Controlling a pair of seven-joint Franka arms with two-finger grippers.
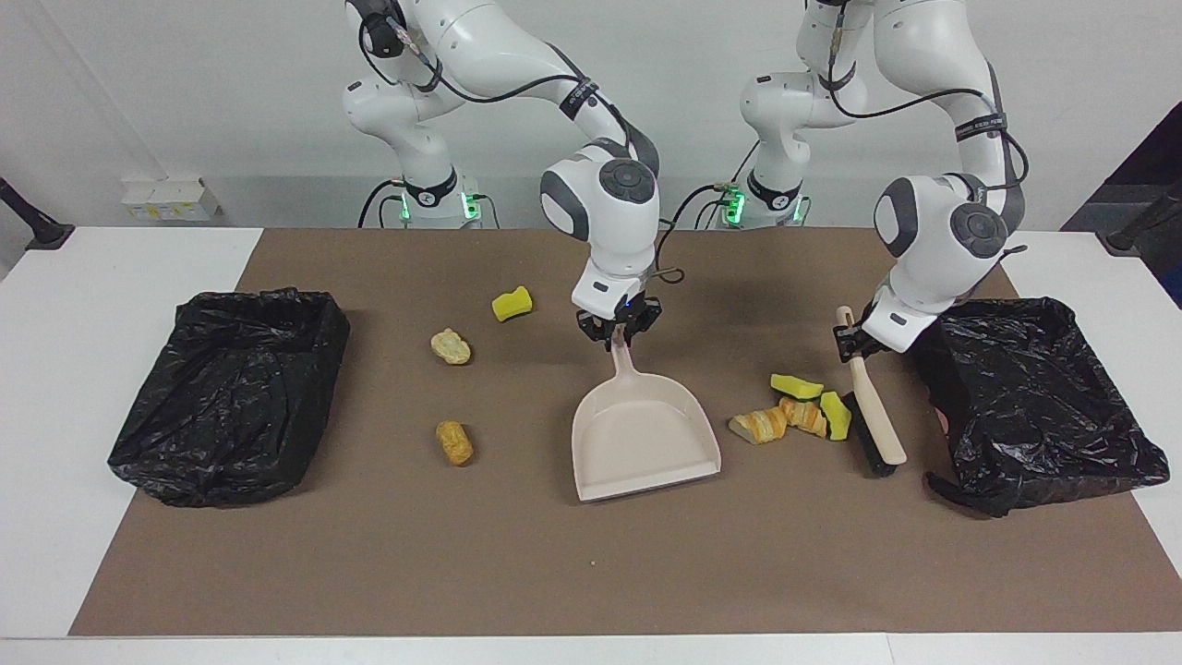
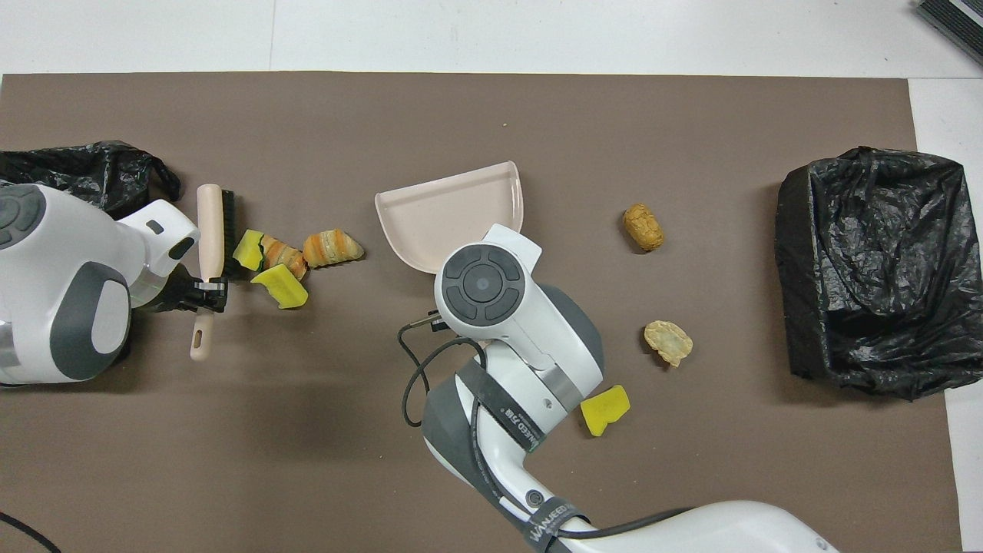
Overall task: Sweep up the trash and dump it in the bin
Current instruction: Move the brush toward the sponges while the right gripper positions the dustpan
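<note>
The right gripper [image 1: 617,334] pinches the dustpan [image 1: 642,434] handle; the left gripper [image 1: 854,344] pinches the brush [image 1: 873,416], four trash pieces [image 1: 799,413] at its 3 o'clock

This looks like a robot lab. 2 white robot arms [image 1: 517,83] stand at a white table [image 1: 111,277] with a brown mat [image 1: 554,554]. The wall [image 1: 185,92] is plain white.

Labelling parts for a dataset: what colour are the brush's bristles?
Black, on the brush with a beige handle; clearest in the facing view.
</note>
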